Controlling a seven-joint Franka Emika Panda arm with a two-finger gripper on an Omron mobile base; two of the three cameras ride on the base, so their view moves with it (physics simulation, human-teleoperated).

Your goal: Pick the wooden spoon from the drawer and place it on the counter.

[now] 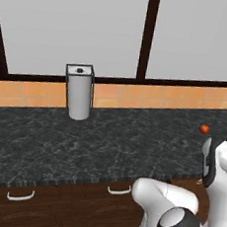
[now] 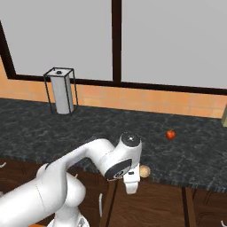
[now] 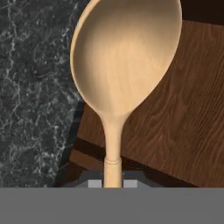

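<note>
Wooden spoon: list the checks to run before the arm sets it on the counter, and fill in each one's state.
1. Spoon in the grip: ok. In the hand view the wooden spoon runs by its handle down between the fingertips, so the gripper seems shut on it.
2. Spoon out of the drawer: ok. Its bowl shows at the counter's front edge.
3. Spoon over the counter: not ok. It hangs mostly over brown wood, stone beside it.
4. Landing spot free: ok. The red fruit and paper towel holder stand well back.
5. Grip firmness: cannot tell.
</note>
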